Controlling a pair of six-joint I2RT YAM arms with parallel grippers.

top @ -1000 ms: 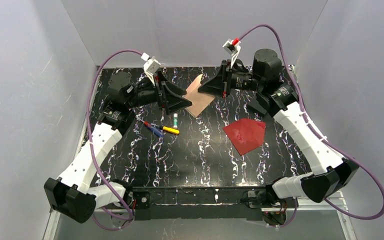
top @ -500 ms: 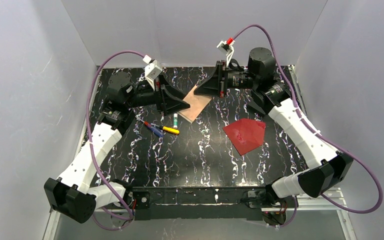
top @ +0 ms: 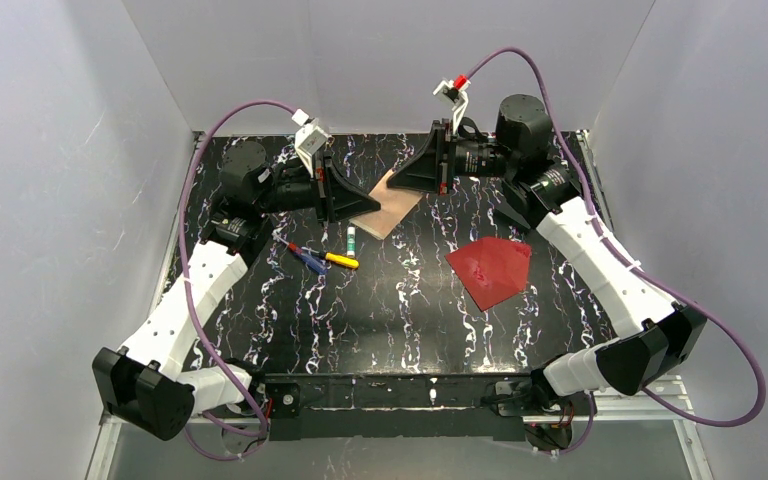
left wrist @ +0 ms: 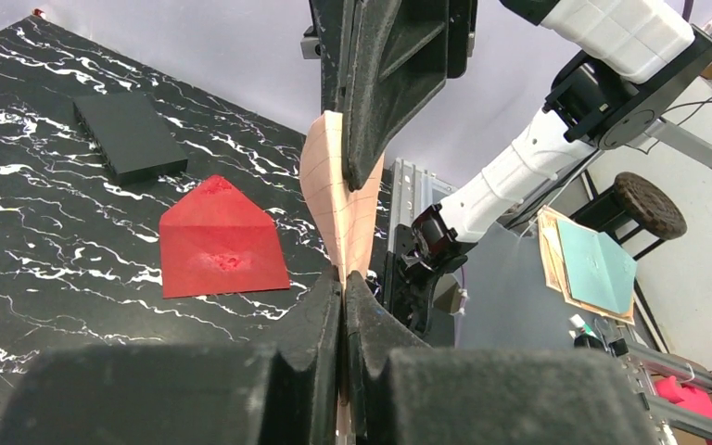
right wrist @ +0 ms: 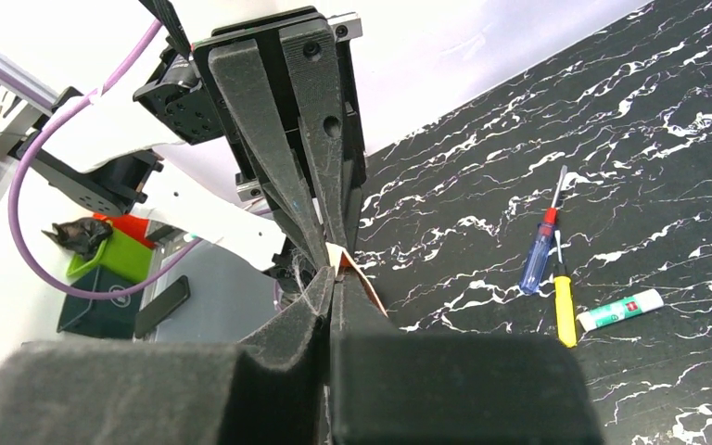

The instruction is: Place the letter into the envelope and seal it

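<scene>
The letter (top: 392, 203), a pale peach sheet, hangs above the back of the table between both grippers. My left gripper (top: 376, 207) is shut on its left corner; in the left wrist view the letter (left wrist: 341, 190) stands edge-on out of the closed left gripper (left wrist: 344, 280). My right gripper (top: 401, 184) pinches the opposite edge, and the right wrist view shows a corner of the letter (right wrist: 360, 273) at the closed tips of the right gripper (right wrist: 332, 274). The dark red envelope (top: 491, 270) lies flat at the right, flap open, apart from both grippers. The envelope (left wrist: 219, 243) shows in the left wrist view too.
A blue screwdriver (top: 307, 259), a yellow screwdriver (top: 341, 261) and a glue stick (top: 351, 238) lie left of centre on the black marbled table (top: 400, 320). A black square block (left wrist: 131, 136) sits at the far corner. Grey walls enclose three sides.
My left gripper has closed on the letter's left corner. The right arm moved slightly left with the letter, which hangs between the two grippers.
</scene>
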